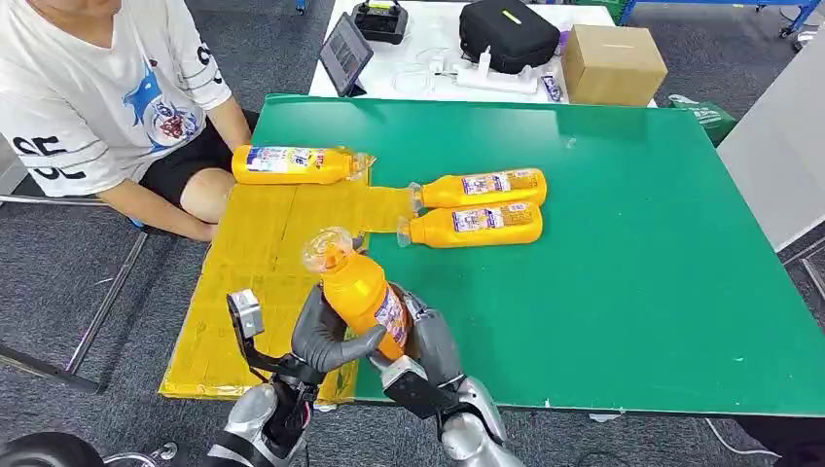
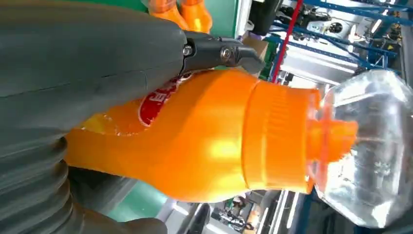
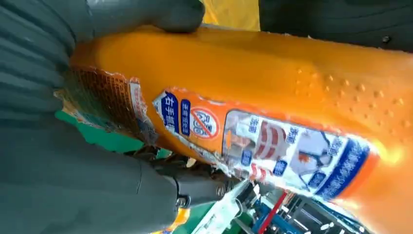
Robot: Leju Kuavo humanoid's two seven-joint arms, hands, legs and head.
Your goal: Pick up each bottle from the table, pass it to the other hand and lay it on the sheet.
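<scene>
The worry from where I stood was the handover itself: both hands were on the one orange bottle (image 1: 362,292) at the same time, up off the table near its front edge, and if one let go before the other had a firm hold, the smooth, tapering body could slip and drop onto the green table (image 1: 642,292) or bounce off the front edge. The clear cap (image 1: 326,248) pointed up and away from the robot, so the weight sat low between the palms.

The left hand (image 1: 326,341) was open round the bottle's middle, thumb across the front; the right hand (image 1: 428,341) was clamped on the same bottle from the other side, fingers (image 3: 160,14) pressed on its label side. Both forearms rose close together from the front edge.

Beyond, the yellow sheet (image 1: 253,282) covered the table's front-left corner. One laid bottle (image 1: 290,164) rested at the sheet's far edge, and two more bottles (image 1: 477,204) lay side by side mid-table, caps just reaching the sheet. A seated person (image 1: 107,97) was just past the far-left corner.
</scene>
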